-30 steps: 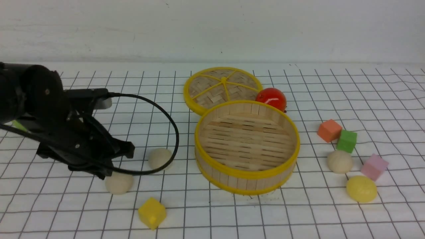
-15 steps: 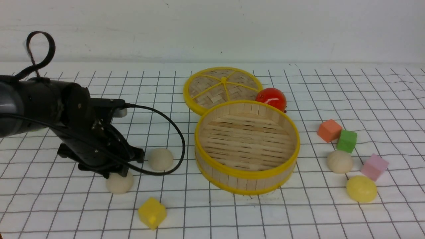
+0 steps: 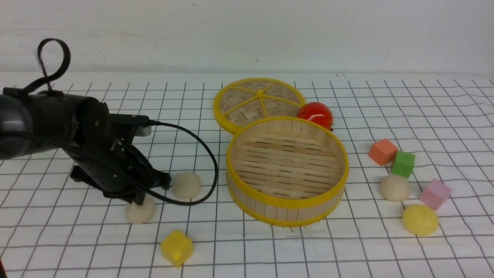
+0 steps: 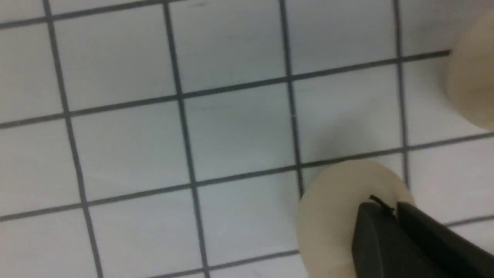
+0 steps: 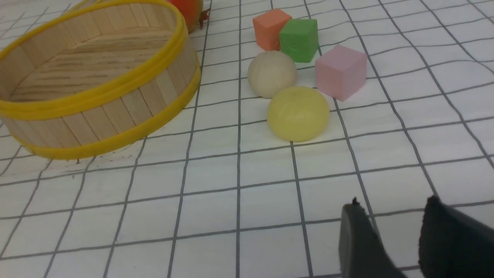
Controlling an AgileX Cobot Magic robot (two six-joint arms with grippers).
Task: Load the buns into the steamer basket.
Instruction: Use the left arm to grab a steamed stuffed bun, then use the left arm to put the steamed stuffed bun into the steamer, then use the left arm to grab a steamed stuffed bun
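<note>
Currently: cream, smooth, domed bun (image 3: 137, 215) at 9 o'clock of steamer basket (image 3: 287, 201); left gripper (image 3: 144, 197) closed, tips atop it; right gripper (image 5: 393, 202) parted.

- Left gripper (image 4: 395, 211): blurred; fingers run off the picture's edge, tips seemingly pressed together.
- Bun (image 4: 332, 220) beneath it: partly covered by the fingers, cropped.
- Second bun (image 4: 472, 77) beside that gripper: blurred, mostly out of frame.
- Right gripper (image 5: 393, 204): only the fingertips show.
- Tomato (image 5: 189, 9), far beyond it: cropped.
- Steamer basket (image 5: 100, 92): one side cropped.
</note>
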